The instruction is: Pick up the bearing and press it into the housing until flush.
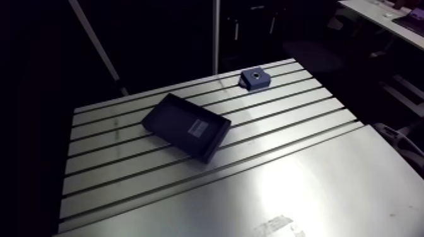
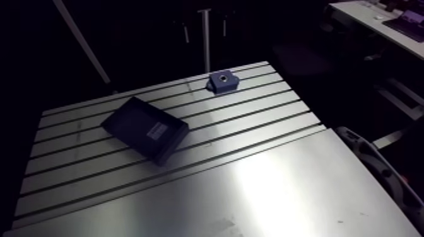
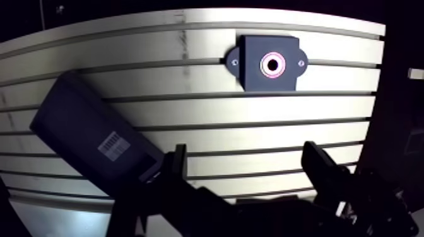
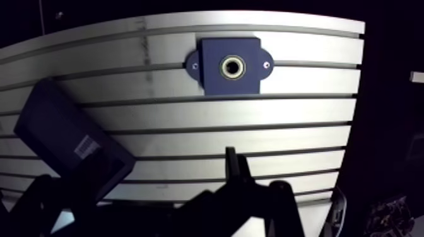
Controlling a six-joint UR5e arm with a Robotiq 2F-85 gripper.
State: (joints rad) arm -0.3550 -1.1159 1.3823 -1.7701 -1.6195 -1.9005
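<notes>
A blue housing block [image 1: 255, 78] with two mounting ears sits near the far edge of the slotted table [image 1: 303, 120]. In the wrist view the housing [image 4: 231, 65] lies well ahead of the gripper, and a metallic ring [image 4: 233, 66] shows in its round bore. I cannot tell how deep the ring sits. No loose bearing shows anywhere. My gripper [image 3: 247, 156] is open, its two dark fingers [image 3: 179, 161] wide apart over bare table with nothing between them. The arm view does not show the gripper.
A flat dark box [image 1: 186, 126] with a white barcode label [image 3: 113, 145] lies askew on the table's left-middle part, beside and partly under one finger in the wrist view. A smooth metal plate [image 1: 296, 195] forms the near part of the table.
</notes>
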